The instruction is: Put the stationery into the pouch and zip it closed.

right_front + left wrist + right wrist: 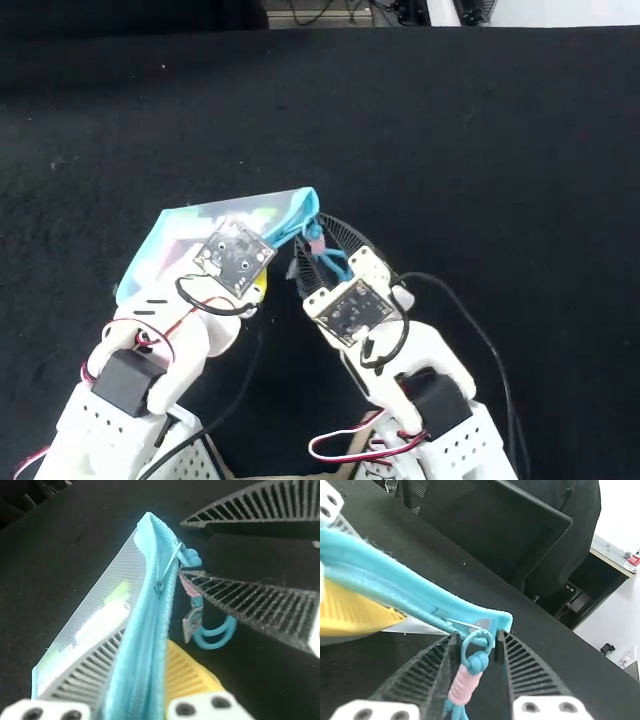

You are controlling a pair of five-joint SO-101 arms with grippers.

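Pouch [172, 243], pale blue, sits clamped in the left gripper [142, 650] over the middle of the black table, while the right gripper [476, 640] straddles its zip-pull cord [215, 637], pinching or not, cannot tell.

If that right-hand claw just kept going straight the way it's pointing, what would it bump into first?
Most likely the zipper pull's blue loop, which sits between the open fingers of the right gripper. Just beyond it is the zipper end of the turquoise pouch, though the depth is hard to judge.
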